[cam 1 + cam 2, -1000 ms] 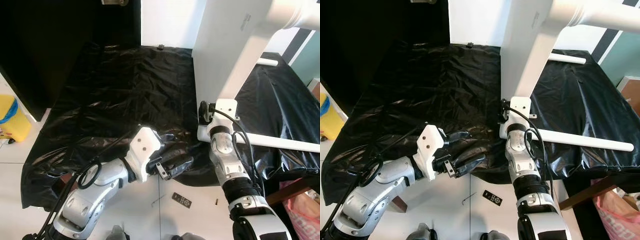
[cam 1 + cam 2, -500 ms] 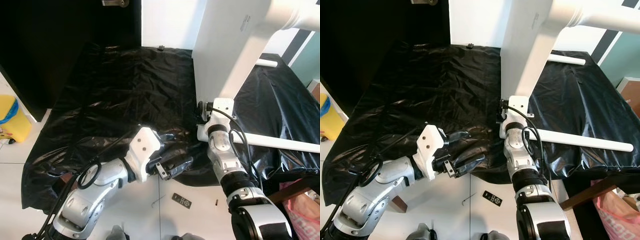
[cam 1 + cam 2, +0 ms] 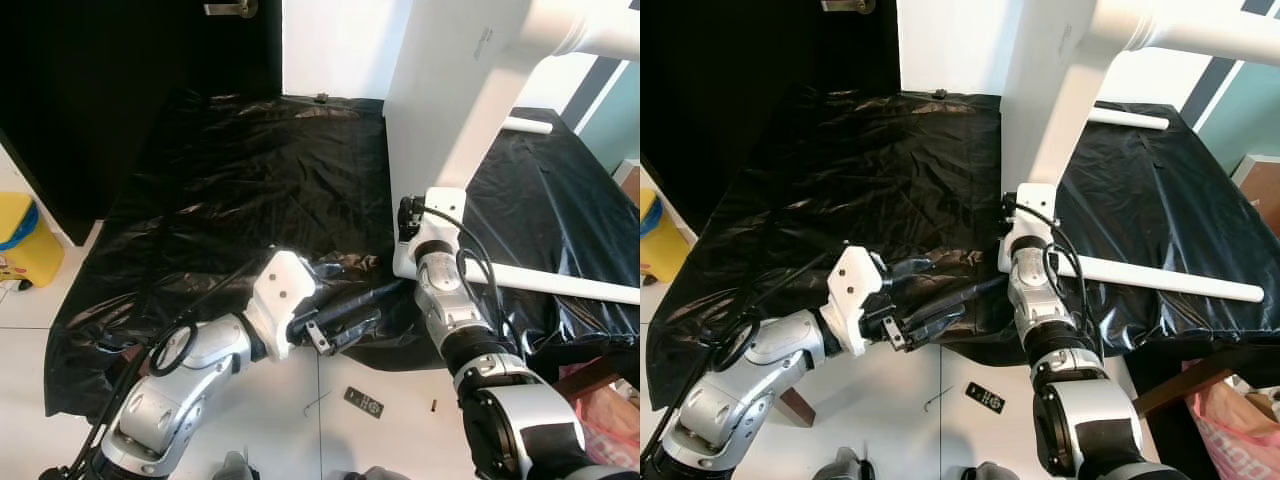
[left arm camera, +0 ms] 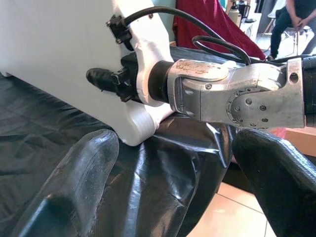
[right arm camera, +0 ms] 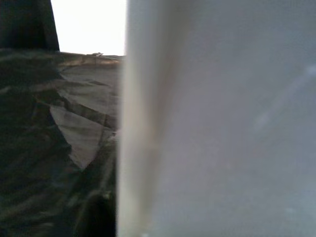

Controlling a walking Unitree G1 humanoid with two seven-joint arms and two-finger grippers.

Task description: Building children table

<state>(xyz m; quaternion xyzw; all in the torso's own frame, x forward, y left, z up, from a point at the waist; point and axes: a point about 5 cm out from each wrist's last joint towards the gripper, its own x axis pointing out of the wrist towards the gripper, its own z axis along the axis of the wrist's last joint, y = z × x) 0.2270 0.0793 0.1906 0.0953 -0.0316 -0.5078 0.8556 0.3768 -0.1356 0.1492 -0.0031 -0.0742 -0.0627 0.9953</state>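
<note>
**Steadying the panel at the near edge of the sheet**

Since a second before, my right wrist had crept farther in toward the white flat tabletop panel (image 3: 450, 100), and my left gripper (image 3: 345, 318) had eased slightly left, away from that wrist. The panel stood on edge on the crinkled black plastic sheet (image 3: 230, 180), far right of centre, with one white round leg (image 3: 560, 285) lying across the sheet to its right and another (image 3: 530, 124) farther back. My right gripper (image 3: 405, 215) was up against the panel's near lower corner; I could not tell whether it was spread or closed. My left fingers (image 4: 79, 182) were spread apart over the sheet's near edge, holding nothing.

To do this well, I judged the panel needed a firm hold low down so it would not tip. Open sheet lay to the left; near me on the white tile floor (image 3: 400, 385) sat a small black remote-like bar (image 3: 364, 402).
</note>
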